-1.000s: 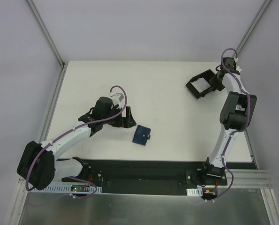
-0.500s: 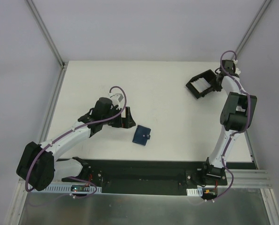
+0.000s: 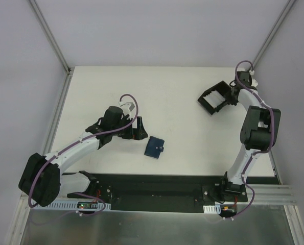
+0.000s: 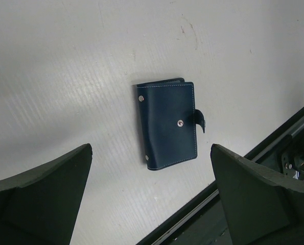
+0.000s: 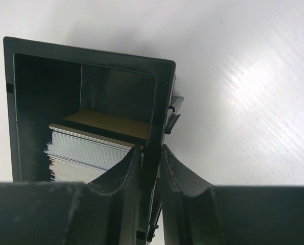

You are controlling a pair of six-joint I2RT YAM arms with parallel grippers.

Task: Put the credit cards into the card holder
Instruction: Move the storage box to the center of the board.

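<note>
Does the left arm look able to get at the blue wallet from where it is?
Probably yes: the wallet lies shut on the table close by the open left hand, with nothing between them.

The left hand (image 4: 150, 149) hangs above the white counter (image 4: 65, 76) with its two dark fingers (image 4: 42, 196) spread wide, one at each lower corner of the view and nothing between them. Beyond the fingertips, a little nearer the finger on the view's right, the card holder (image 4: 168, 125) lies flat and folded shut, touching neither finger. It is dark navy with pale stitching along its edges. A snap tab (image 4: 200, 120) wraps round its right edge, a small metal stud sits near its middle, and two rivets mark its left edge. Past the right finger a dark rail (image 4: 274, 145) borders the counter diagonally.
</note>
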